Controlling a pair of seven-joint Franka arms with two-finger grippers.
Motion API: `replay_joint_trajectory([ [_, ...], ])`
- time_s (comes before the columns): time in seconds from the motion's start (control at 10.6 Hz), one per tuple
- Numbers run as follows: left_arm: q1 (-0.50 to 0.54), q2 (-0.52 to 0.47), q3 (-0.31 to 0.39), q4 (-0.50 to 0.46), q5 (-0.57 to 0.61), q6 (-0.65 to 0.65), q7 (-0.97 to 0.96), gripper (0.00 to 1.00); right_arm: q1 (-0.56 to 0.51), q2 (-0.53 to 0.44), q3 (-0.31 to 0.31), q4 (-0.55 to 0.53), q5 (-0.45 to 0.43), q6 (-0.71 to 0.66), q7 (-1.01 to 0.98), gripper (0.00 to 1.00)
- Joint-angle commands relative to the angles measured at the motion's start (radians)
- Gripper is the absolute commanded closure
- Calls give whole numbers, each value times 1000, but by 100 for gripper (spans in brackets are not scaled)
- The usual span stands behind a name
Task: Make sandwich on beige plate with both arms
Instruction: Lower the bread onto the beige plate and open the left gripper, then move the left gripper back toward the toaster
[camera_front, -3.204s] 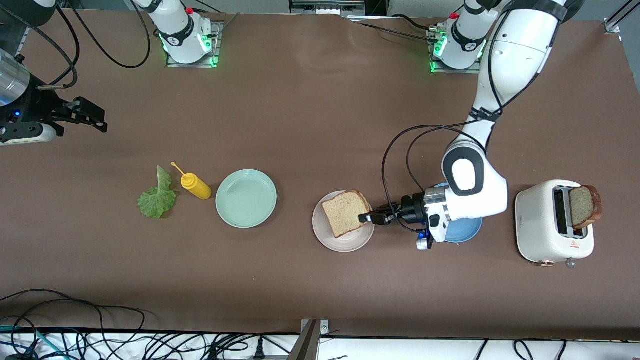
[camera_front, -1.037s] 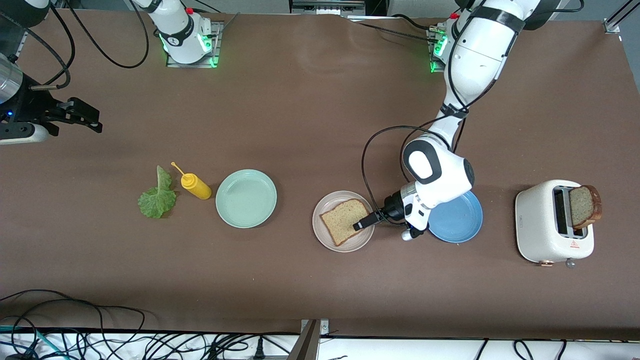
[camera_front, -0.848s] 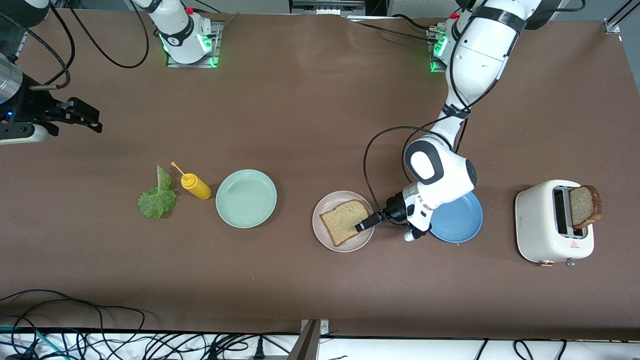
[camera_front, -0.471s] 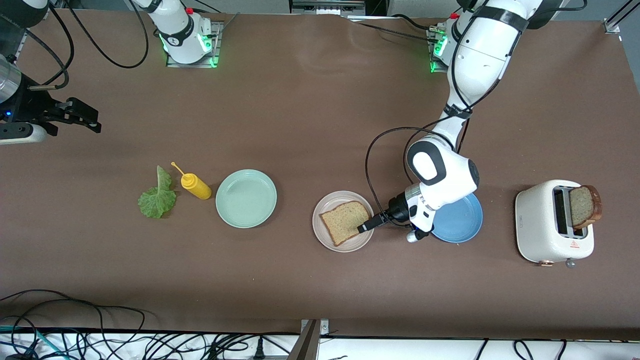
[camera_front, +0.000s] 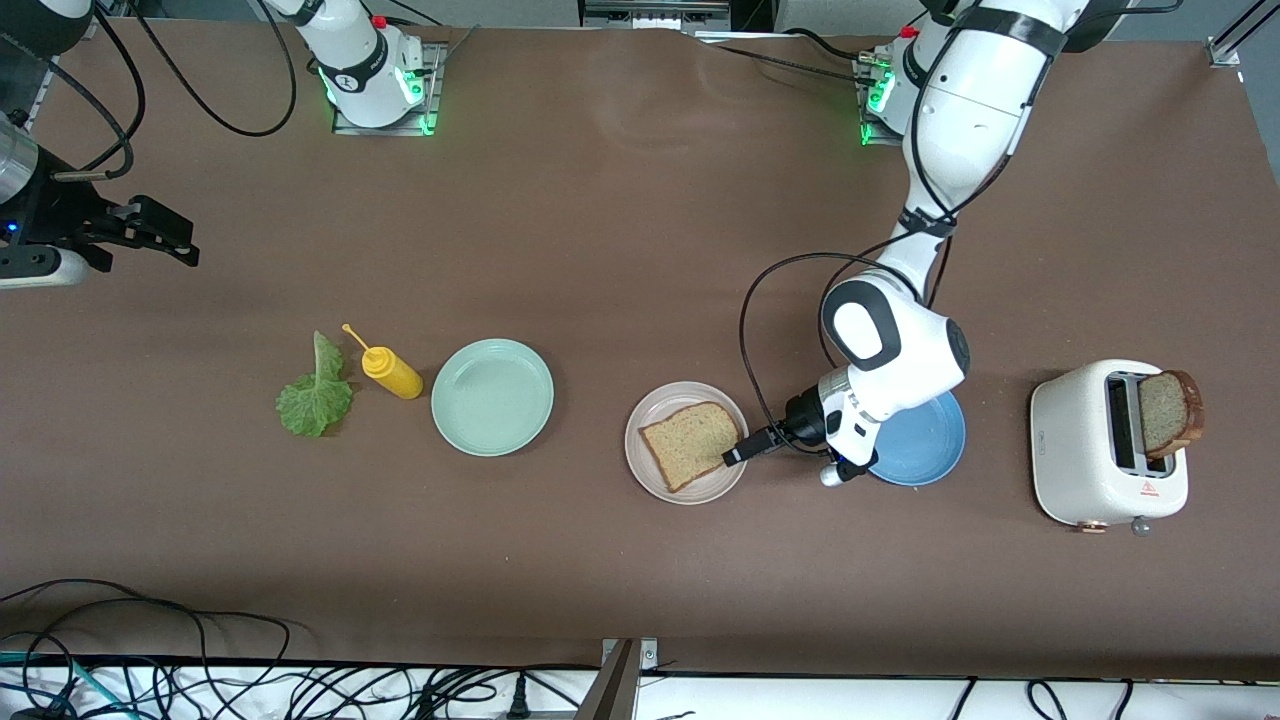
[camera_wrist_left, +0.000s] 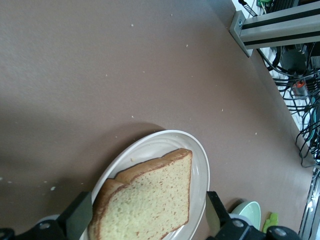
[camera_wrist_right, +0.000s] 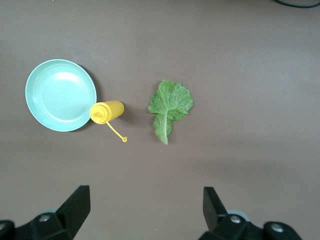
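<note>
Front view: one bread slice (camera_front: 690, 443) lies on the beige plate (camera_front: 650, 475), the left hand (camera_front: 738, 455) wide open and empty over its rim. Right hand (camera_front: 150, 232), also wide open and empty, waits above the bench's (camera_front: 620, 250) right-arm end.

Brown bread (camera_front: 691, 443), beige plate (camera_front: 652, 477).

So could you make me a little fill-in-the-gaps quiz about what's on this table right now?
1. One bread slice lies flat on the ____ plate.
2. The second bread slice stands up out of the white ____.
3. The lettuce leaf lies on the table beside the yellow ____.
4. The left gripper is open at the edge of the beige plate, and the right gripper is ____ too, over the table.

Missing words: beige; toaster; bottle; open
</note>
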Motion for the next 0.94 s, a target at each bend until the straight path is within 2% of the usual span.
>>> replay_joint_trajectory([
  [0.0,52,-60,0,-39,201,-112,-116,0,-1,-4,-5,12,0,-6,7,0],
  [0.19,84,-71,0,-27,361,-191,-187,0,-1,-4,-5,14,1,-6,7,0],
  [0.38,96,-77,3,-30,435,-236,-189,0,-3,-6,-8,14,3,-11,7,0],
  [0.85,168,-111,3,-27,710,-402,-190,0,-3,-4,-16,14,9,-7,13,0],
])
